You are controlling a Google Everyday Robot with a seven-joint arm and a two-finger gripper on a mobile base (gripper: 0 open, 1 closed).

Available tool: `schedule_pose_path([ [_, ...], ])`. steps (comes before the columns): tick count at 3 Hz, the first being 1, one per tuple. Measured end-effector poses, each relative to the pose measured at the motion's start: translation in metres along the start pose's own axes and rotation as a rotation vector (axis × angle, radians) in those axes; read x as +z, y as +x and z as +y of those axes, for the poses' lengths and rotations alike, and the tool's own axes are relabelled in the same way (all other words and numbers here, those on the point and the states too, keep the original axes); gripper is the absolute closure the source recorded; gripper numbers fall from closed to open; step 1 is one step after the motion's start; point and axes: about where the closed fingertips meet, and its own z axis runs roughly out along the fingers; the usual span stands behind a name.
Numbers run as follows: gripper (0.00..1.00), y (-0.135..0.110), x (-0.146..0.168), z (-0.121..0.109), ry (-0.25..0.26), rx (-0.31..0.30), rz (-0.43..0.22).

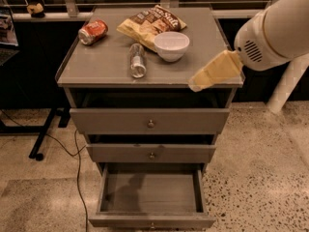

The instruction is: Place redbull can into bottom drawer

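Redbull can: where is it?
— You can see it lying on its side on the cabinet top, near the front edge. Its shiny round end points toward you.
— What is next to it?
— A white bowl sits just to its right. A chip bag lies behind the bowl. A red soda can lies on its side near the back left corner, well apart from the slim can.
— And the gripper?
— It hangs over the front right corner of the top, to the right of the bowl. It is apart from the redbull can. You can't make out if the claw is spread apart or pressed together.
— And the bottom drawer?
— It is pulled far out toward you. The two drawers above it stick out much less.
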Motion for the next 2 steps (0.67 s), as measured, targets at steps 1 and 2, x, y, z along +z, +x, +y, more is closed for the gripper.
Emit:
schedule_pose_path([
  [1,0.00,0.020,0.001,0.021,0.038,0.217,-0.068],
  [2,0.00,0.044,0.012,0.030,0.106,0.373,-0.120],
])
